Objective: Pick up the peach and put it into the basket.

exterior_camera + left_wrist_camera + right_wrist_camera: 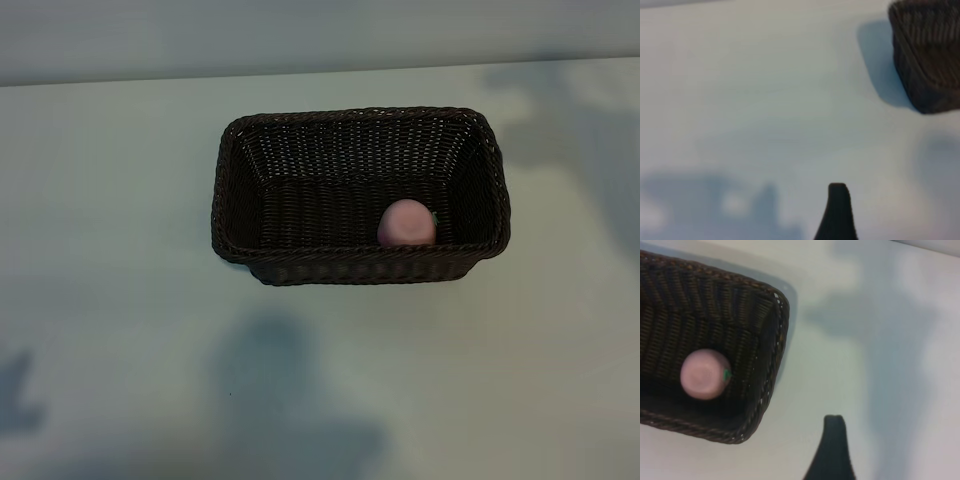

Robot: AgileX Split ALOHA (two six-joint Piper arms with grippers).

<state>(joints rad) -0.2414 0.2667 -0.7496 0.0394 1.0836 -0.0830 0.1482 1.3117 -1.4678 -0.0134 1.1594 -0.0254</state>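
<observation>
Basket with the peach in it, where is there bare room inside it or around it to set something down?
Inside the basket, the floor toward the exterior view's left is bare; the peach crowds the near right corner. Outside, the table is bare on every side of the basket: a wide stretch to its left, another in front, a narrower strip to its right.

Pale table under soft light

The table (pixel 110 200) fills most of the frame, dim shadows at lower centre and upper right; a grey wall (pixel 300 35) spans the top.
</observation>
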